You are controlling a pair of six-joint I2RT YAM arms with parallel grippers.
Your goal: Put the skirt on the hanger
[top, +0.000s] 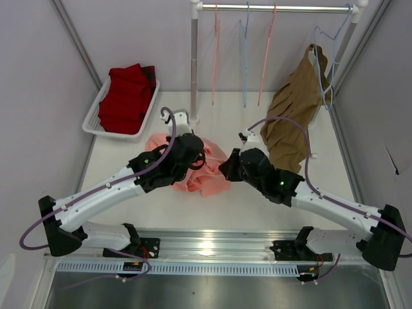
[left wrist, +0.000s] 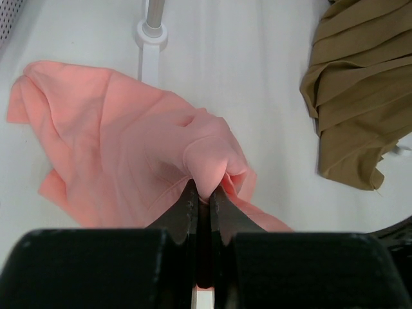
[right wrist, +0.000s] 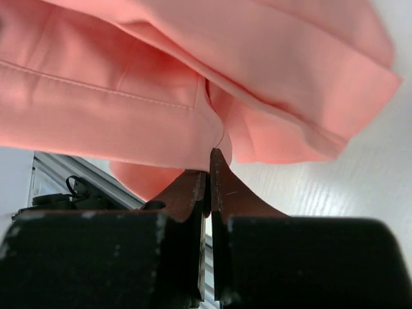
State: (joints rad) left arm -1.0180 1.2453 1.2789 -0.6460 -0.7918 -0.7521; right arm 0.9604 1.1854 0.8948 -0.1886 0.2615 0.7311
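Both grippers at the skirt, mid-table

The skirt (top: 209,180) (left wrist: 129,129) (right wrist: 193,64) lies crumpled on the table (top: 257,206) between the arms, near the rail's post. The left gripper (top: 193,159) (left wrist: 203,193) is clamped on a raised fold of it. The right gripper (top: 225,168) (right wrist: 210,158) has its fingers pressed together at the skirt's right hem; some cloth is caught. Salmon-pink hangers (top: 215,58) hang on the far rail (top: 277,8), left of the brown garment (top: 293,122).

Red cloth (top: 127,96) in white basket (top: 90,122)
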